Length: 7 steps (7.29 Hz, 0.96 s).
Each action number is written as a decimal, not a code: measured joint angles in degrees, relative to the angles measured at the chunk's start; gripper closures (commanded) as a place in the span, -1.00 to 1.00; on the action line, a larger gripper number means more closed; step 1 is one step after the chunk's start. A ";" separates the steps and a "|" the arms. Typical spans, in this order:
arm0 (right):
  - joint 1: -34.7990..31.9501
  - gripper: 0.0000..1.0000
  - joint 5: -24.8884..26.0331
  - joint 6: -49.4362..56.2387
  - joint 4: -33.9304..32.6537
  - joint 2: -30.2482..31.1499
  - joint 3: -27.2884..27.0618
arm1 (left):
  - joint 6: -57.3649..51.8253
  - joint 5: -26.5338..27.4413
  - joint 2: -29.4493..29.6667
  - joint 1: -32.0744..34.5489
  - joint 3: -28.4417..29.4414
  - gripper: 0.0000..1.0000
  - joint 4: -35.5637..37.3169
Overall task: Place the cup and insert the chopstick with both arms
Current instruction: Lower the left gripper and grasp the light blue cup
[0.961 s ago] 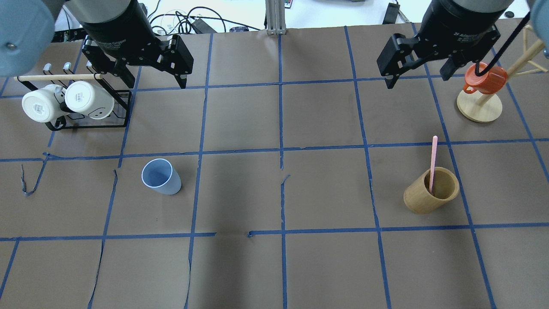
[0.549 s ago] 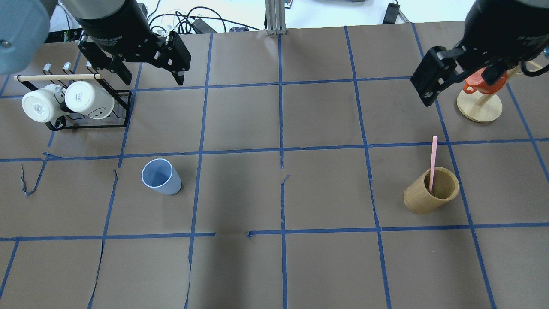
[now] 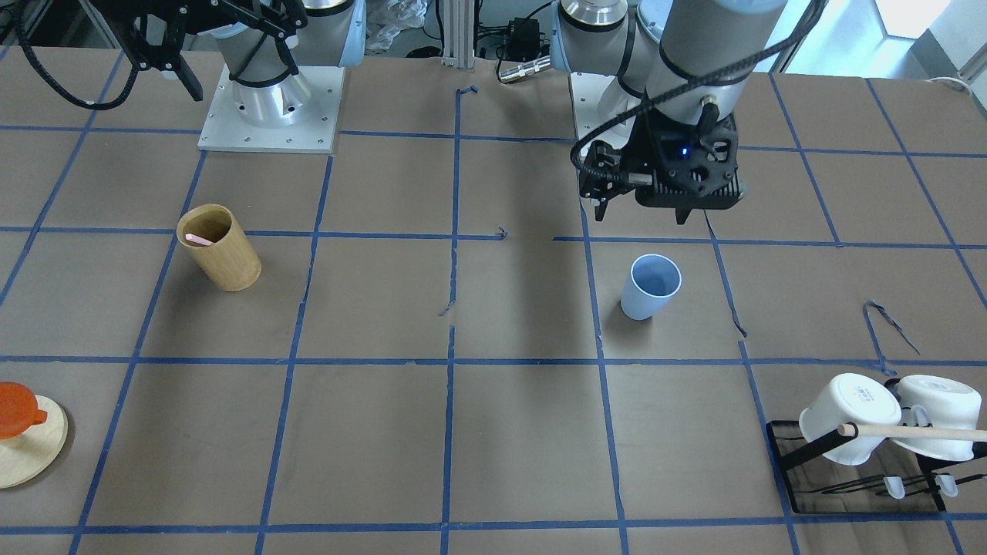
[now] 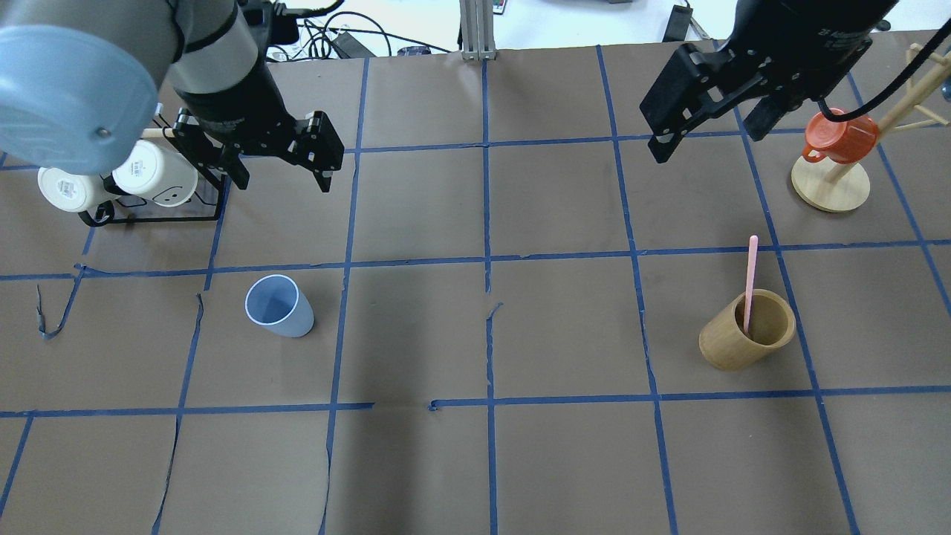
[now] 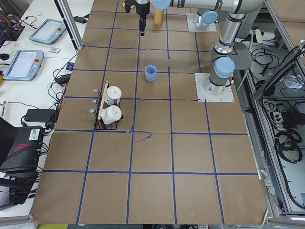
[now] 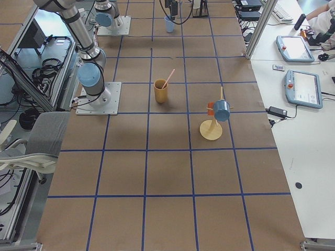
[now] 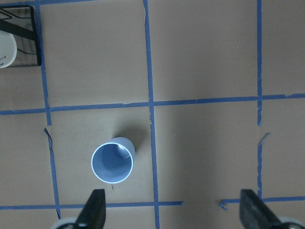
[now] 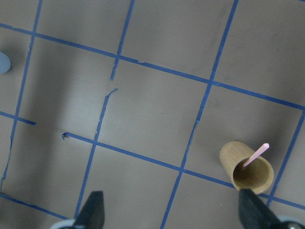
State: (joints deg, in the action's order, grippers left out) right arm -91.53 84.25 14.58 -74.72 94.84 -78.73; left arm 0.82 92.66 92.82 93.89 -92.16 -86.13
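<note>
The light-blue cup (image 4: 278,306) stands upright on the brown table, left of centre; it also shows in the front view (image 3: 653,287) and the left wrist view (image 7: 113,162). My left gripper (image 4: 282,174) hangs open and empty above the table, beyond the cup. One pink chopstick (image 4: 750,286) leans in a tan wooden cylinder (image 4: 747,334) on the right; the right wrist view shows the chopstick (image 8: 256,155) and the cylinder (image 8: 247,169). My right gripper (image 4: 706,134) is open and empty, high above the table, beyond the cylinder.
A black rack (image 4: 200,215) with two white mugs and a pale wooden rod stands at the far left, close to my left arm. A wooden mug tree (image 4: 830,186) with an orange mug (image 4: 839,137) stands at the far right. Blue tape lines cross the table.
My left gripper has moved nearer, toward the cup. My right gripper swung right toward the mug tree, then back left. The cup and the chopstick have not moved.
</note>
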 measured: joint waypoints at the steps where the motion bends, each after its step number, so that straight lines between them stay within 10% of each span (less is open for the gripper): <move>1: 0.07 -1.00 2.80 -0.56 0.31 0.08 0.02 | -2.40 0.02 -0.15 -2.01 -7.17 -0.96 6.18; 4: 0.12 -1.00 4.86 -1.33 2.26 0.82 1.09 | -7.48 0.14 0.62 -5.46 -25.34 -0.41 22.96; 6: 0.00 -1.00 5.06 -1.50 5.57 2.30 2.88 | -8.24 0.23 1.96 -6.33 -28.55 0.99 26.68; 7: -0.03 -1.00 4.77 -1.82 6.08 2.52 3.08 | -8.35 0.24 2.44 -6.46 -28.77 1.00 27.63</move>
State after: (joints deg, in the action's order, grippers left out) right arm -91.56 89.02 12.75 -68.64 97.36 -75.65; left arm -7.54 92.90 95.26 87.43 -120.93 -58.50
